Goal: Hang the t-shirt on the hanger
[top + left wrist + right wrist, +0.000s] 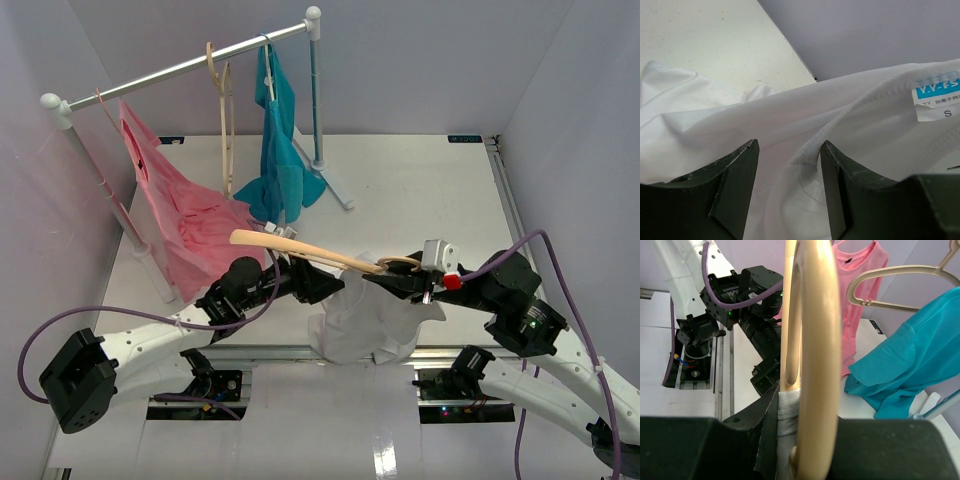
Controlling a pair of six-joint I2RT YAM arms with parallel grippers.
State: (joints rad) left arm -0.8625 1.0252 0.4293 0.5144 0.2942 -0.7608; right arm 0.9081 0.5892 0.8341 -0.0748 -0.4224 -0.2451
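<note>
Wooden hanger (815, 340), hook end, fills the right wrist view, pinched in the right gripper (807, 440) and held in the air over the near edge of the table (420, 190). t-shirt (365, 320) hangs bunched under that hook end, between both arms. Left gripper (787, 165): jaws part-open, white cloth beside the collar label running through the gap; can't tell if it's clamped. Progress looks early-mid. One hanger arm sticks out bare toward the pink garment (185, 225). Remaining: feed the bare hanger arm through the collar, seat the shoulders.

Both arms bend inward, the left pincer (789, 150) parted, the right pincer (385, 278) clamping the hanger (300, 250).
</note>
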